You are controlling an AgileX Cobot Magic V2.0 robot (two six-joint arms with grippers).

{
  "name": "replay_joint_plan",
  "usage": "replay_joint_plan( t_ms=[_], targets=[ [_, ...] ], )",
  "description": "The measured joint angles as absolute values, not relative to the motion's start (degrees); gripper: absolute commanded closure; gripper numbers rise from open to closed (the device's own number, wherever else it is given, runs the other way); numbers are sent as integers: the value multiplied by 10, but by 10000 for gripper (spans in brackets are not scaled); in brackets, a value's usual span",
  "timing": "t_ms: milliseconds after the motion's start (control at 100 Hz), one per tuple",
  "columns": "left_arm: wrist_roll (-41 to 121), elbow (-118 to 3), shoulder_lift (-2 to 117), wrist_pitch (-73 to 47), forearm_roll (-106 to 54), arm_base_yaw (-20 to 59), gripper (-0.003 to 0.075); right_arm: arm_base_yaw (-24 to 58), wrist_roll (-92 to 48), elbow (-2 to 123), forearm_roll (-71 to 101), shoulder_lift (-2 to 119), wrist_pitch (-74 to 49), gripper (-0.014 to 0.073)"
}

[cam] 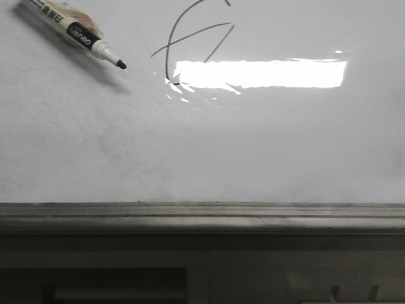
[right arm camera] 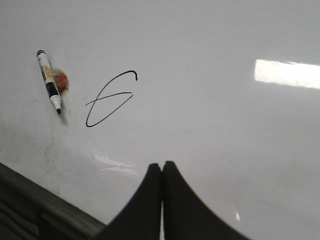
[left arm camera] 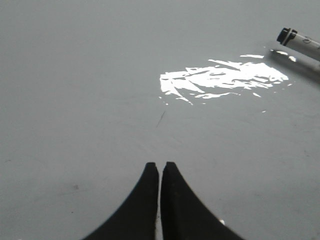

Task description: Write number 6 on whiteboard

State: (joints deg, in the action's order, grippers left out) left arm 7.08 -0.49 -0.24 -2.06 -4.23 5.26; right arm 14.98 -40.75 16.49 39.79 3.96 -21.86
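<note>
Both grippers point(left arm camera: 159, 172) point(right arm camera: 162, 172) pressed together; one number 6 point(right arm camera: 107, 98), one marker point(cam: 71, 30) on whiteboard point(cam: 266, 145)

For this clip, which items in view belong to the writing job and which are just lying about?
Belongs to the job:
- the whiteboard
- the number 6, already drawn
- the marker, uncapped, lying on the board

Just there:
- a reddish patch beside the marker; cannot tell what it is
- the grey board edge

Thin black number 6 point(right arm camera: 107, 100) on glossy whiteboard point(right arm camera: 210, 125)
</note>
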Motion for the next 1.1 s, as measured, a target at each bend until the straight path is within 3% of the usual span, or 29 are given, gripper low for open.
replay_joint_plan(
  t_ms=[1100],
  targets=[
    [71, -5, -2, -23, -42, 76, 740, 150, -407, 165, 398, 40, -219, 659]
  ],
)
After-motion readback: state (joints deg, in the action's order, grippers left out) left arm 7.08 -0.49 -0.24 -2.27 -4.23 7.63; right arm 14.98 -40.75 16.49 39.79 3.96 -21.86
